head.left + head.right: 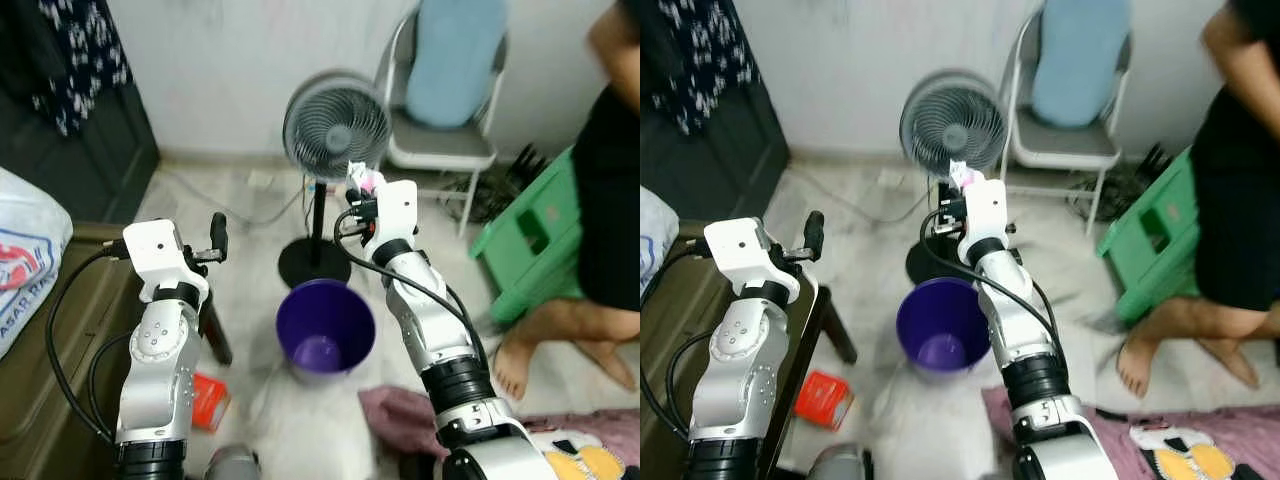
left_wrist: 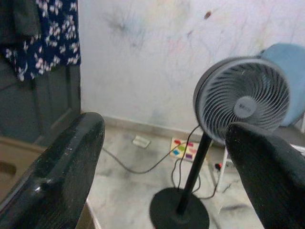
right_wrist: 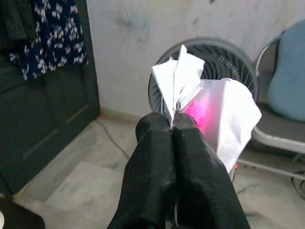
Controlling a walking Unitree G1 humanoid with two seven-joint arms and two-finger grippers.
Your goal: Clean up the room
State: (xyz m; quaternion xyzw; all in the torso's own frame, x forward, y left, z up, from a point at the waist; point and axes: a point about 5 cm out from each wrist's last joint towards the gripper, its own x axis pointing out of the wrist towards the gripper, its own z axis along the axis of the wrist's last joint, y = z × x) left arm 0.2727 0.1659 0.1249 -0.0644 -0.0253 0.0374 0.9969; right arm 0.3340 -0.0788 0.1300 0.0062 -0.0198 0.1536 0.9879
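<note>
- The right gripper [image 3: 174, 121] had its fingers pressed together on a wrapper [image 3: 209, 112] (white and pink, crumpled), held up beyond the bin [image 1: 325, 325], toward 12 o'clock of it.
- The wrapper looked light, soft and thin; the pinch sat at its lower edge, which seemed adequate.
- The left gripper [image 1: 217, 238] stood wide and empty, at 10 o'clock of the bin.
- Room: fan [image 1: 335, 125] just behind the wrapper; a person's foot [image 1: 515, 365] at 3 o'clock; a red packet [image 1: 208, 400] at 8 o'clock.

Below the right gripper [image 1: 358, 186] the bin [image 1: 325, 328] mouth lies open. The fan [image 1: 335, 127] stands just beyond it, apparently close; a chair stands to its right.
</note>
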